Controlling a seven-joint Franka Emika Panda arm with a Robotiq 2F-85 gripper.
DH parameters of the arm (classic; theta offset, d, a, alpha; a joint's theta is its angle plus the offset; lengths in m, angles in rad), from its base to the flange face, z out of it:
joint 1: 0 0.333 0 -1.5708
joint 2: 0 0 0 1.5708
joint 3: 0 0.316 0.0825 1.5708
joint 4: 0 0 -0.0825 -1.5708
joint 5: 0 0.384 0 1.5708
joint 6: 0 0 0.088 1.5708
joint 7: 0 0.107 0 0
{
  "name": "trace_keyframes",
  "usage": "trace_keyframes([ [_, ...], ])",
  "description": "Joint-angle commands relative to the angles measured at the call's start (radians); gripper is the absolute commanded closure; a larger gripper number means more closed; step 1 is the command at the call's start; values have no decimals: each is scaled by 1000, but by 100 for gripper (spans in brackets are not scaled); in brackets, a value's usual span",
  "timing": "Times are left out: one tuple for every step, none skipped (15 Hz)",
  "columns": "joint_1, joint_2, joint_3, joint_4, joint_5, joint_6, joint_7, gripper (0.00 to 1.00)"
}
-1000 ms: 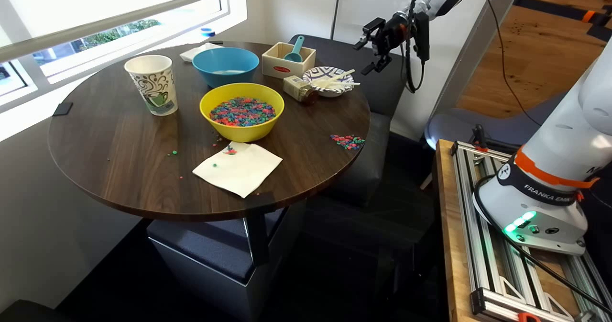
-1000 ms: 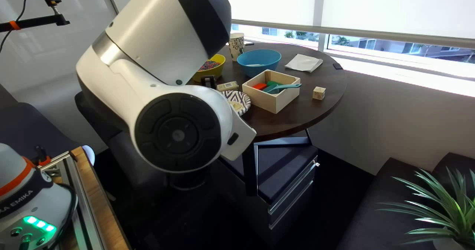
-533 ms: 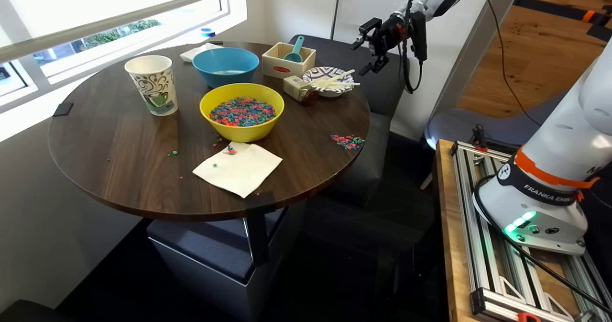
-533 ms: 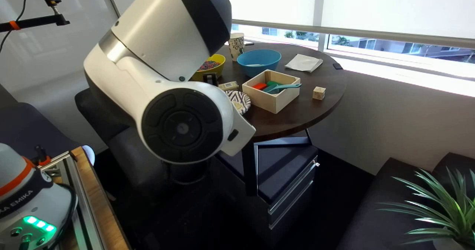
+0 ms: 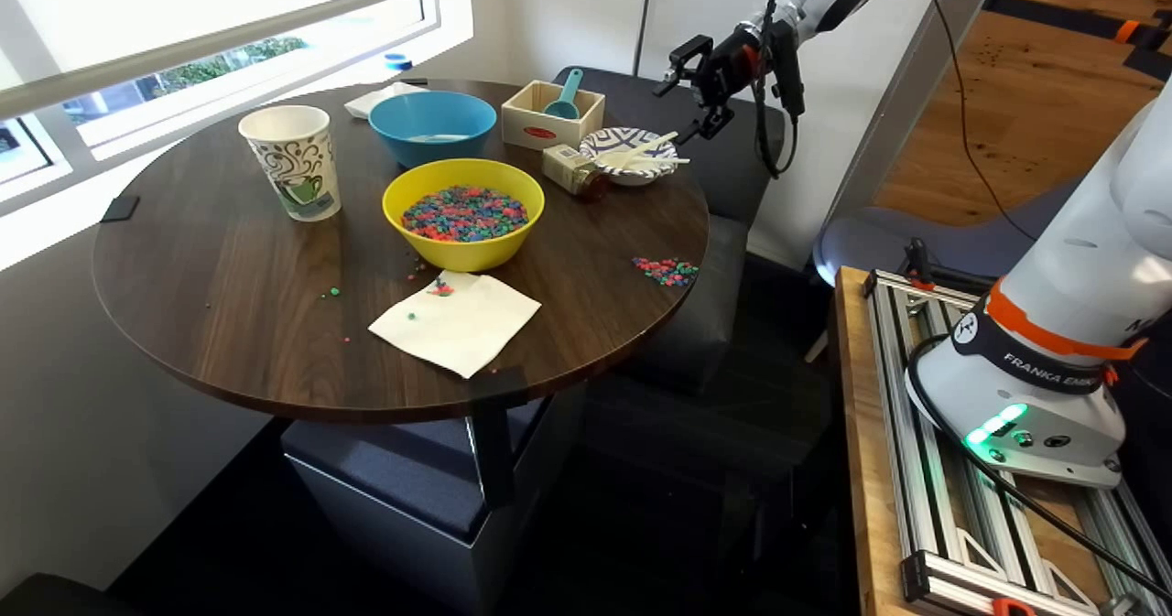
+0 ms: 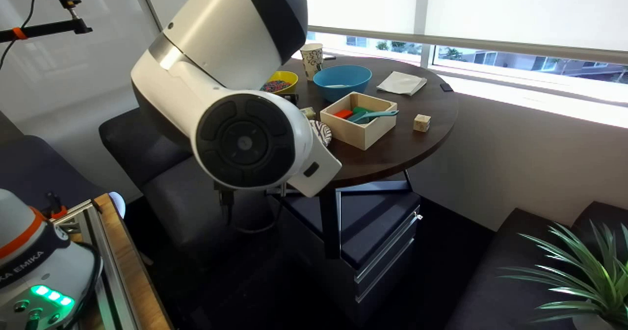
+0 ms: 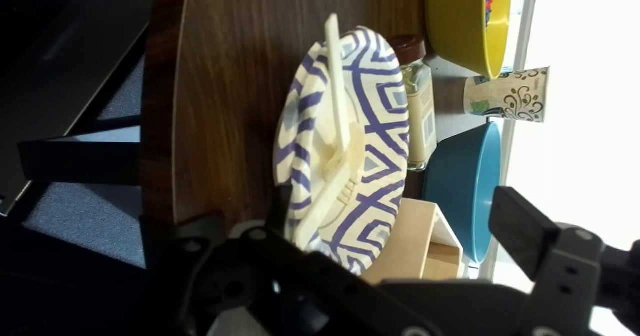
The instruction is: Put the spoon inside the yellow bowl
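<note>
Smoothly flared yellow bowl (image 5: 465, 253), splayed gripper (image 5: 676, 112)

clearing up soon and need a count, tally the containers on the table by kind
Bowls: 3 (bright yellow round bowl, blue round bowl, purple-patterned white paper bowl)
Cups: 1 (tall printed paper cup)
Boxes: 1 (open pale wooden box)
Jars: 1 (labelled jar with red-brown lid)
Total: 6

White arm (image 6: 216, 50), black 2-fingered pincer (image 5: 674, 114), orange base band (image 5: 1053, 327) (above FRANKA lettering (image 5: 1044, 371)), 3 green lights (image 6: 53, 296), black cable (image 5: 761, 129).
</note>
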Motion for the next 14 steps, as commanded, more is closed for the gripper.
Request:
trace_keyframes([
  [12, -6, 10, -13, 33, 39, 17, 0],
  [13, -6, 11, -13, 39, 43, 17, 0],
  [13, -5, 12, -12, 45, 39, 16, 0],
  [14, -4, 13, -12, 52, 36, 13, 0],
  [13, -4, 14, -13, 63, 38, 5, 0],
  [15, -2, 15, -12, 69, 44, 5, 0],
  [16, 1, 16, -11, 76, 52, 5, 0],
  [18, 4, 17, -10, 85, 61, 6, 0],
  [19, 5, 18, -11, 93, 77, 6, 0],
  [20, 6, 20, -12, 100, 87, 4, 0],
  [23, 7, 21, -13, 106, 101, 3, 0],
  [24, 7, 23, -14, 110, 112, 2, 9],
  [25, 8, 25, -15, 114, 122, 1, 26],
  [25, 9, 27, -15, 115, 129, 1, 35],
])
